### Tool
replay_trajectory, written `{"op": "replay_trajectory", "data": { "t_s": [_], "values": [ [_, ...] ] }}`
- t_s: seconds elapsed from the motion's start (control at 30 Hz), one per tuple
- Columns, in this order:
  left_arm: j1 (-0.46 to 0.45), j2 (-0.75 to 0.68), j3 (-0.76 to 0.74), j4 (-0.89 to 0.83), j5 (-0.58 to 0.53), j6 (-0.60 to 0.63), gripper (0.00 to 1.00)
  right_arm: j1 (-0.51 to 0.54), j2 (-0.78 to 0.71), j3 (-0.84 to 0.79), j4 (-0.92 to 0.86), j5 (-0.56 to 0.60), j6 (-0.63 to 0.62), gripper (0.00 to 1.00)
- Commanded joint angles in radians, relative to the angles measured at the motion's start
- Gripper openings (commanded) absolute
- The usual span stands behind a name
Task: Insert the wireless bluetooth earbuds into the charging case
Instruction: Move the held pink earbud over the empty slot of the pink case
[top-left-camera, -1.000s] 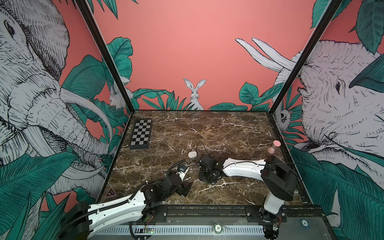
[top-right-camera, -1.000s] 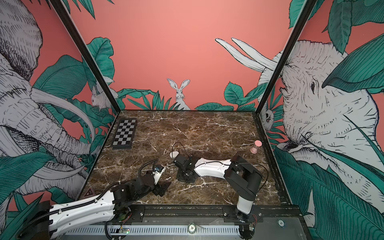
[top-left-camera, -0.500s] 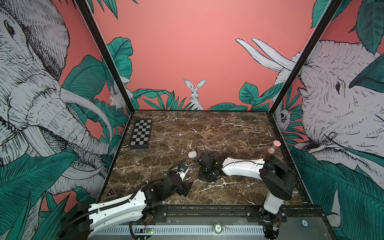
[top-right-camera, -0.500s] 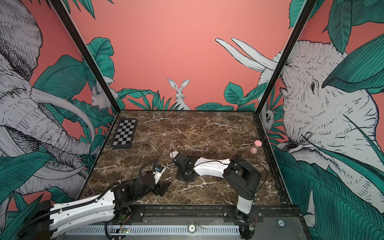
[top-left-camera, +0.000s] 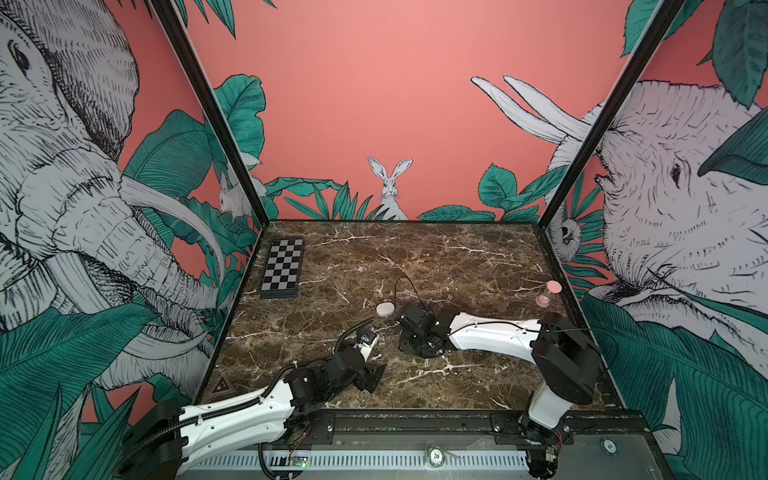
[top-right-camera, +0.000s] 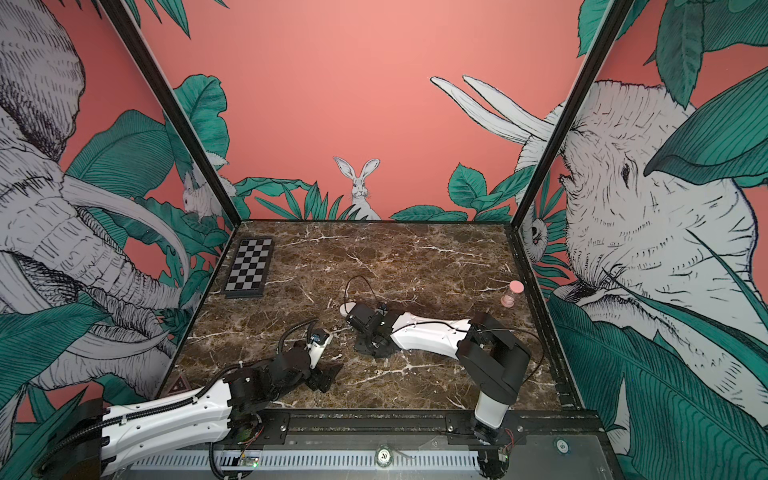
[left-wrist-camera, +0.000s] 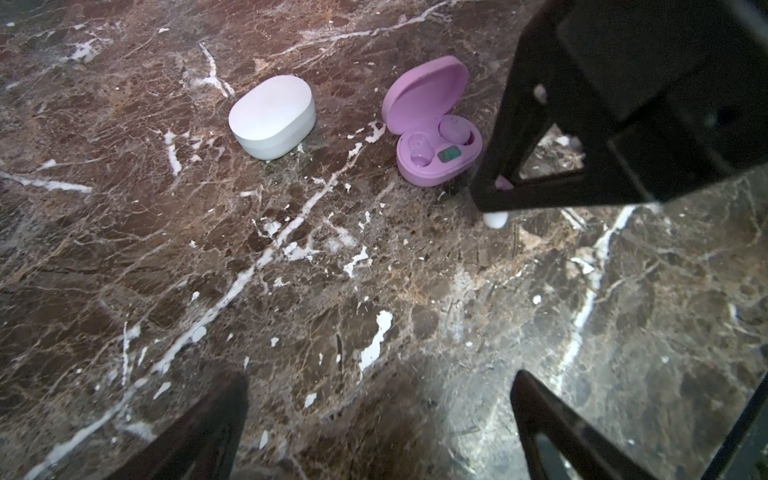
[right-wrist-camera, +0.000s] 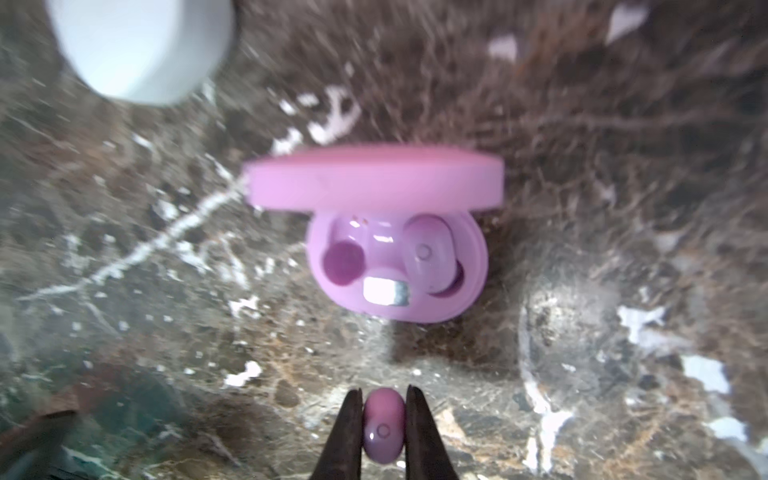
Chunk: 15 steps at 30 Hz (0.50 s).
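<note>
right claw (right-wrist-camera: 383, 399) pinching small rounded lilac plastic earbud (right-wrist-camera: 383, 424), nearly closed. open lilac oval charging case (right-wrist-camera: 415, 312) just ahead, one socket (right-wrist-camera: 343, 262) empty. risk: slick bud twisting in the pinch, seating crooked. left claw (left-wrist-camera: 374, 415) gaping, empty.

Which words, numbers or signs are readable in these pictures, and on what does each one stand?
"20": on the round token in front.
Sign: warning triangle sticker, symbol too small to read.
On the second round token: too small to read.
On the screen of the purple case: nothing legible.
</note>
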<state>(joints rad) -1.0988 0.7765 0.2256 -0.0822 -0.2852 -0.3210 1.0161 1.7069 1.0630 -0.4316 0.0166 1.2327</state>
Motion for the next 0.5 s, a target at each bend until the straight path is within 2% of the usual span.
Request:
{"op": "replay_trajectory", "data": {
  "t_s": [0.0,0.47],
  "values": [
    [-0.004,-0.004,0.018,0.021,-0.007,0.003,0.99,-0.006,-0.024,0.036,-0.024,0.107,0.014,0.16],
    [-0.004,0.017,0.016,0.041,0.008,0.012,0.99,-0.044,0.046,0.112,-0.042,0.133,-0.022,0.15]
  ]
}}
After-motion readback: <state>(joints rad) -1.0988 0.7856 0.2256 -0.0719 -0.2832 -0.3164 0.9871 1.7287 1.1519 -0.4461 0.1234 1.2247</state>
